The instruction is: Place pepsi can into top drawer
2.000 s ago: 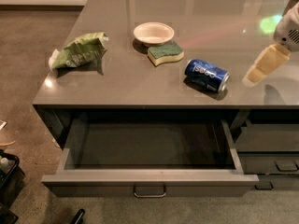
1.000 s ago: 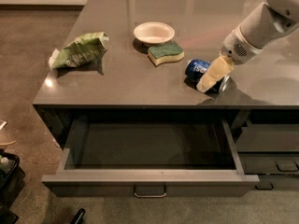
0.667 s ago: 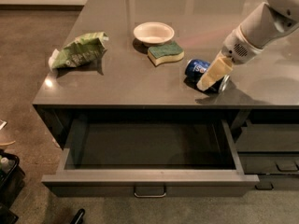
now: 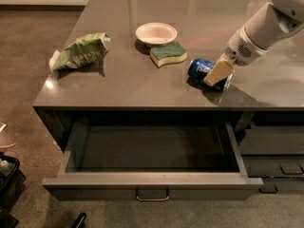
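Observation:
The pepsi can [image 4: 200, 70] lies on its side on the grey counter [image 4: 142, 87], right of centre near the front edge. My gripper [image 4: 217, 74] comes in from the upper right on the white arm [image 4: 266, 27] and sits right over the can's right half, with a tan finger [image 4: 219, 72] in front of it. The top drawer [image 4: 152, 179] is pulled wide open below the counter, its inside bare, its metal bar handle [image 4: 152, 195] at the front centre.
A green-and-yellow sponge [image 4: 168, 54] and a white bowl [image 4: 156, 33] sit left of the can. A crumpled green chip bag [image 4: 81, 51] lies at the counter's left edge. Narrower closed drawers [image 4: 275, 151] are at the right. Dark objects [image 4: 9, 184] stand on the carpet at left.
Two seconds ago my gripper was off to the right of the can; it has swung left and down onto the can. Over the last second it has hardly moved.

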Action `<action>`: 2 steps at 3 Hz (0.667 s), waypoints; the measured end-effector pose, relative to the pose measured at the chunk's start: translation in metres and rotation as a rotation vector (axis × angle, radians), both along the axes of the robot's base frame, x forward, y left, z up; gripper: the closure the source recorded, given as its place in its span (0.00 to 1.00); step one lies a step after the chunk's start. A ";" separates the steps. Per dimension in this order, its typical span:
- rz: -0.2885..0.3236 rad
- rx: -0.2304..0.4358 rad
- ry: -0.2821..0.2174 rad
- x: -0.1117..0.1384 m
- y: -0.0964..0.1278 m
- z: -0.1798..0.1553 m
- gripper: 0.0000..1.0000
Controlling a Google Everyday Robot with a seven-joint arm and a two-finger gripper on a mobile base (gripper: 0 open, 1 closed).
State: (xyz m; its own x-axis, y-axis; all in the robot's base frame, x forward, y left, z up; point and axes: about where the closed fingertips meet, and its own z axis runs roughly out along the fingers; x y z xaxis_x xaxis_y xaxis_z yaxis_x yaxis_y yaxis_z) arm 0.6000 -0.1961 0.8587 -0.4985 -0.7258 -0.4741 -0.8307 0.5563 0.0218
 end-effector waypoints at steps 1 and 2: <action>0.000 0.000 0.000 0.000 0.000 0.000 0.89; 0.035 0.005 0.019 -0.007 0.003 0.009 1.00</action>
